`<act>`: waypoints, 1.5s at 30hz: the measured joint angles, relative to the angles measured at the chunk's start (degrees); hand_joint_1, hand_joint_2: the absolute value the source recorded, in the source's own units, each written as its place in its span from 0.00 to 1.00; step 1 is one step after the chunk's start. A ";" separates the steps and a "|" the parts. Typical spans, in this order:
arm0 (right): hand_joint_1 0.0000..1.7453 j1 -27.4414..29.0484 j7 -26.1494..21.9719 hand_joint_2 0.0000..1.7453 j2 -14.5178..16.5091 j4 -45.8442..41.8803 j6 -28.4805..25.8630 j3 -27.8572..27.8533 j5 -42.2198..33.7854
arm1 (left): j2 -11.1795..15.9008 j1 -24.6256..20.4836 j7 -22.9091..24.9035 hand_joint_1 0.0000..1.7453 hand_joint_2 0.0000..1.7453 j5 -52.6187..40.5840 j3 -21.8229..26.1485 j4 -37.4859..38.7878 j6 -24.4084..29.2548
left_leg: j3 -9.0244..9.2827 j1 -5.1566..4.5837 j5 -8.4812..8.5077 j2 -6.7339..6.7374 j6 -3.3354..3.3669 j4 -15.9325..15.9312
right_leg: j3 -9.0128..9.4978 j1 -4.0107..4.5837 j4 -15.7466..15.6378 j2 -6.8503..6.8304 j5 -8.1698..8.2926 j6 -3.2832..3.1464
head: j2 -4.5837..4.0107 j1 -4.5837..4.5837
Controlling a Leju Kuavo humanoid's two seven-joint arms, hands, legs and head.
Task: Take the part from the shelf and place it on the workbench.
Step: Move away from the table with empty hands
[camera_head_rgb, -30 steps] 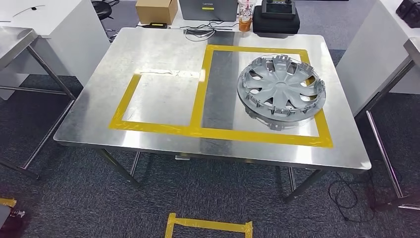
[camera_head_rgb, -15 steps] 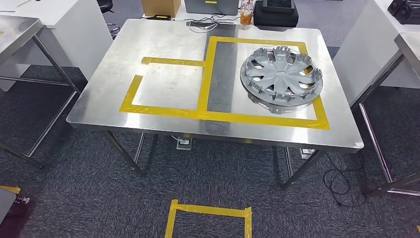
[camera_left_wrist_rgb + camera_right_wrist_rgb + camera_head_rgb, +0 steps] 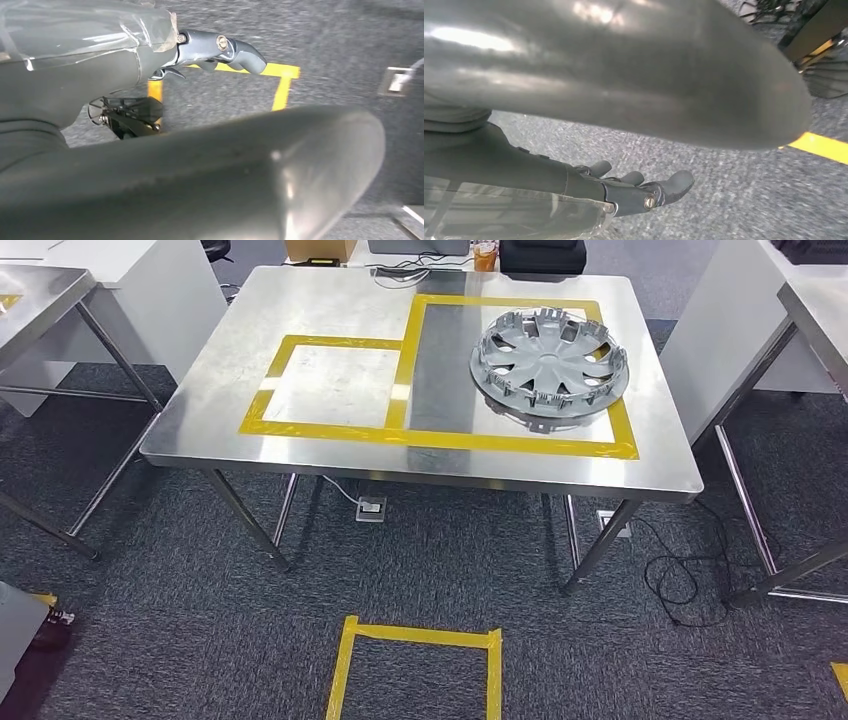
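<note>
**Hubcap on the bench, both my hands empty**

Looking down w/ my head cam, going left to right: a steel side table (image 3: 40, 290) at the far left edge, then the workbench (image 3: 300, 455) in the middle, its top marked w/ yellow tape (image 3: 330, 430) in two joined rectangles. The smaller left rectangle frames bare metal. The part, a grey hubcap (image 3: 548, 362), lies flat inside the bigger right rectangle, toward its far right corner, its right rim at or just over the tape there. A cardboard box (image 3: 320, 249) and a dark case (image 3: 541, 254) sit at the bench's back edge. Further right, a white cabinet (image 3: 715, 330). On the carpet nearer me, a tape square (image 3: 345, 670); a black cable (image 3: 690, 580) loops by the bench's right legs.

My left hand (image 3: 220, 50) hangs over carpet near a tape square, fingers loosely curled, apart, holding nothing. My right hand (image 3: 644, 187) hangs over carpet too, fingers stretched out, slightly spread, nothing in them.
</note>
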 joint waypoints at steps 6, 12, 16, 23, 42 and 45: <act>0.00 -2.63 1.43 0.00 -4.59 12.21 -6.25 -0.30 -0.69 | 0.95 0.32 3.62 0.00 0.00 -4.57 -1.78 1.01 6.06 | 9.04 -0.98 -0.61 0.07 2.23 -15.04 | -1.04 -0.11 -0.27 -0.17 2.40 1.94 | 0.00 -0.04; 0.00 -2.78 2.09 0.00 -6.90 18.48 -8.76 2.79 -6.77 | 2.21 0.80 6.00 0.00 0.00 0.40 -7.59 3.10 9.11 | 6.45 -1.19 2.39 0.37 3.70 -15.55 | -7.22 -0.03 15.94 0.04 -6.30 1.41 | 0.00 0.30; 0.00 -2.07 2.34 0.00 -7.53 20.82 -10.10 5.86 -11.29 | 3.11 0.76 7.44 0.00 0.00 4.60 -11.89 3.86 11.34 | 4.95 -1.32 2.85 0.38 3.40 -13.78 | 0.30 -0.18 6.35 0.04 -3.89 2.79 | 0.00 0.37; 0.00 -0.95 2.82 0.00 -7.82 22.67 -11.98 10.60 -17.77 | 4.66 1.01 9.49 0.00 0.00 10.41 -17.86 5.08 14.51 | 1.98 -1.41 1.87 0.10 1.57 -10.43 | 1.62 -0.29 0.78 0.08 -1.36 0.91 | 0.00 0.25; 0.00 -0.58 4.45 0.00 -7.90 21.98 -18.64 28.90 -40.27 | 9.05 4.73 16.76 0.00 0.00 30.77 -39.84 14.00 25.39 | 2.83 -0.90 3.56 0.01 3.53 -12.99 | -8.10 -0.77 13.23 0.06 -5.35 1.88 | 0.00 0.99; 0.00 0.47 4.59 0.00 -7.80 22.29 -19.63 31.68 -43.66 | 9.69 4.49 17.82 0.00 0.00 33.81 -43.21 14.21 27.03 | 0.58 -1.69 5.35 0.15 3.76 -12.88 | -5.59 -0.28 16.67 0.08 -6.11 2.43 | 0.00 1.00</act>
